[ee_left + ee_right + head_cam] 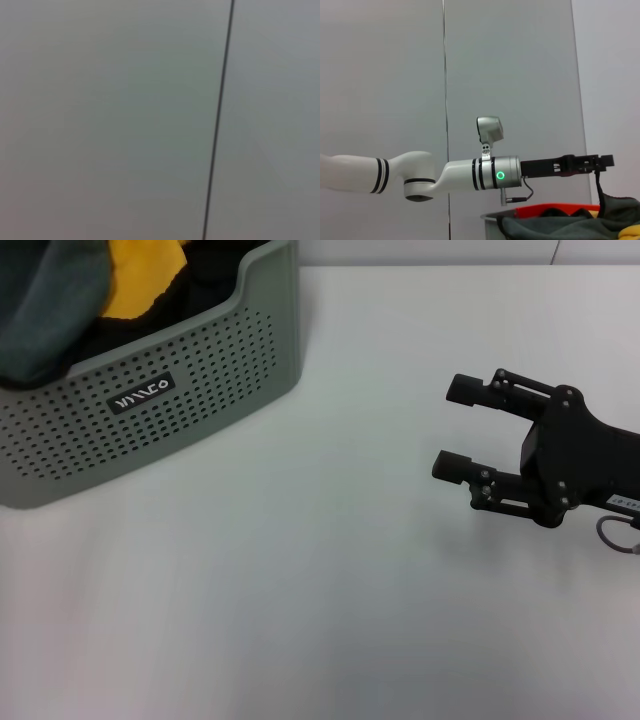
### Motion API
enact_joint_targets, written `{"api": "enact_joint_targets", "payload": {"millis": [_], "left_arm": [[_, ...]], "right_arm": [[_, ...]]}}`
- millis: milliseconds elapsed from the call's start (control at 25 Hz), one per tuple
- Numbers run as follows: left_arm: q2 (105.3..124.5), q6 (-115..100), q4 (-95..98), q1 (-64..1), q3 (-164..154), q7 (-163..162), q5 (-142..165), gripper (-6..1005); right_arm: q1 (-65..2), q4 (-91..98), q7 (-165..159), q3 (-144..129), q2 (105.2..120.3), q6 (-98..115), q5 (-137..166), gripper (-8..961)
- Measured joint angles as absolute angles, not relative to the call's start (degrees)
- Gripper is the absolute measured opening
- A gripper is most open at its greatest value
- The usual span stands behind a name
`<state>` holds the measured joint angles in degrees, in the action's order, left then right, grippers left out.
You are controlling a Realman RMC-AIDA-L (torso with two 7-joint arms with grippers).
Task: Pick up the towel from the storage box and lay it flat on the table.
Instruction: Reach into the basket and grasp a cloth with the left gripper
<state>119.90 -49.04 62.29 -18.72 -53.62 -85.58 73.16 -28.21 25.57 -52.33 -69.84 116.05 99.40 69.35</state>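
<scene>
The dark grey-green terry towel (40,310) lies bunched in the perforated pale grey-green plastic storage box (200,370) on the smooth white table (330,570). The right gripper (455,430) hovers spread, empty. Only the right wrist view shows the left gripper (602,162) pinching the towel's edge.

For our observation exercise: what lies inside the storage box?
The towel, a yellow cloth and a black cloth fill the storage box; its bottom is covered. Left gripper hovers above; right gripper sits aside, open.

Grey-green towel (40,310) bunched in storage box (200,370).
</scene>
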Motion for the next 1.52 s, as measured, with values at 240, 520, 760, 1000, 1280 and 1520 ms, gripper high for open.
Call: {"api": "enact_joint_targets", "payload": {"millis": [240, 520, 760, 1000, 1280, 1520], "left_arm": [[119.81, -48.23, 62.29, -17.64, -53.37, -85.58, 74.66, 652], [119.91, -47.56, 60.81, -18.16, -53.64, -85.96, 76.38, 632], [119.77, -47.27, 59.72, -18.37, -53.50, -86.43, 76.36, 614], [119.90, -47.42, 59.63, -17.61, -51.70, -86.96, 74.35, 597], [119.86, -47.77, 59.22, -17.43, -51.49, -86.76, 73.22, 318], [119.86, -48.05, 59.05, -17.61, -51.49, -86.61, 72.78, 94]], "right_arm": [[-28.64, 25.22, -52.17, -69.87, 116.09, 99.22, 69.07, 693], [-28.78, 25.22, -52.14, -69.88, 116.10, 99.19, 69.00, 689], [-28.82, 25.22, -52.14, -69.86, 116.10, 99.20, 68.97, 685], [-28.81, 25.22, -52.12, -69.78, 116.12, 99.23, 68.88, 682], [-28.62, 25.23, -52.12, -69.78, 116.19, 99.24, 68.84, 678], [-28.42, 25.19, -52.11, -69.59, 116.19, 99.23, 68.84, 674]]}}
